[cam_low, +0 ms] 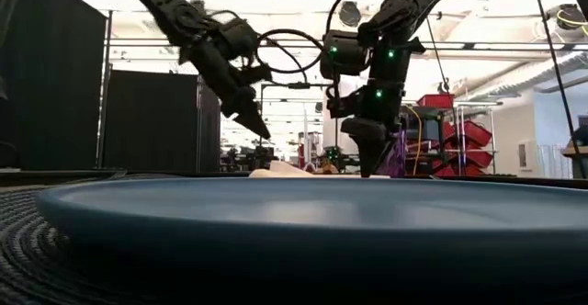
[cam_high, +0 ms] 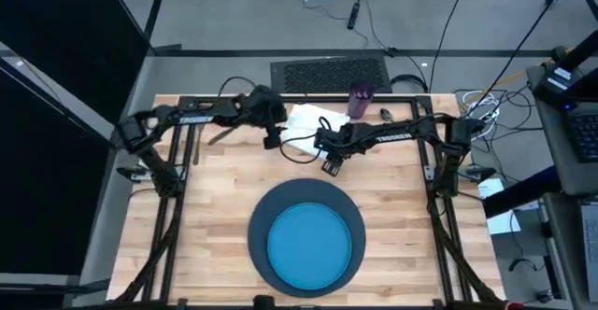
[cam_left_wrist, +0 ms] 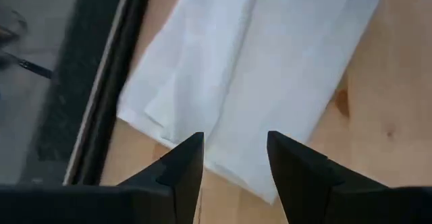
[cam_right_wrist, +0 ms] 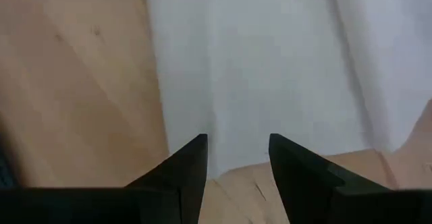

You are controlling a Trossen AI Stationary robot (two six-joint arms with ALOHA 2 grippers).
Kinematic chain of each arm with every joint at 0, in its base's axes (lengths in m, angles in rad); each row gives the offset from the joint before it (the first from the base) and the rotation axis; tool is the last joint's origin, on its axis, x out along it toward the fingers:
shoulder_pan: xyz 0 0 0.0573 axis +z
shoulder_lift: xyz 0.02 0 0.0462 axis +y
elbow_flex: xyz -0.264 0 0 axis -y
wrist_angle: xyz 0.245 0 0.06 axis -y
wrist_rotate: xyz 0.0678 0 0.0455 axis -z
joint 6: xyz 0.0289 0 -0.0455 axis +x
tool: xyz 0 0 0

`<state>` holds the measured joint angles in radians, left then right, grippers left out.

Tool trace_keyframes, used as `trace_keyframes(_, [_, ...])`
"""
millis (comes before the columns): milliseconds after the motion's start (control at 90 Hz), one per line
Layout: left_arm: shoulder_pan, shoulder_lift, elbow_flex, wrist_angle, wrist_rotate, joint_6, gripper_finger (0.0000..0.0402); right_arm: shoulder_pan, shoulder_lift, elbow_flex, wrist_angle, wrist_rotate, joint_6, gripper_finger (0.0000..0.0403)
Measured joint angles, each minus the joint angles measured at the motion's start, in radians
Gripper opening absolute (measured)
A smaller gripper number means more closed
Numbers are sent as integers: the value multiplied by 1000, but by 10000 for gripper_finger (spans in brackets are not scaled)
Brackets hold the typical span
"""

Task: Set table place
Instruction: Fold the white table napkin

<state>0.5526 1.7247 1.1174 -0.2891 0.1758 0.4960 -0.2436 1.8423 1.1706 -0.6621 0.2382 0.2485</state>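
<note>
A bright blue plate (cam_high: 308, 243) lies on a dark navy disc (cam_high: 257, 218) near the table's front edge. A white napkin (cam_high: 305, 123) lies flat on the planks at the far middle, and a purple cup (cam_high: 361, 99) stands just right of it. My left gripper (cam_high: 272, 138) hangs open above the napkin's left end (cam_left_wrist: 250, 69), well off the table (cam_low: 260, 130). My right gripper (cam_high: 329, 166) is open and points down, low at the napkin's near edge (cam_right_wrist: 270, 69). The plate's rim hides its fingertips in the low view (cam_low: 371, 165). My right gripper stands open with one finger (cam_right_wrist: 192, 158) on each side of the napkin's near edge (cam_right_wrist: 236, 166), coming from above. Whether the fingertips touch the napkin or the table I cannot tell.
A small metal piece (cam_high: 386, 114) lies right of the cup. The black frame (cam_high: 280, 100) runs along the table's far edge, with a keyboard (cam_high: 329, 73) beyond it. Bare planks (cam_high: 215, 207) lie on both sides of the disc.
</note>
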Motion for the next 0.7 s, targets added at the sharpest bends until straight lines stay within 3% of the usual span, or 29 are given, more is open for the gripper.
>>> trace_keyframes(122, [-2,60,71,-98,8,45,151,0,0,0,0,-1,-11,146])
trace_keyframes(700, [5,233,213,-229,7,88,150,0,0,0,44,-5,-61,146])
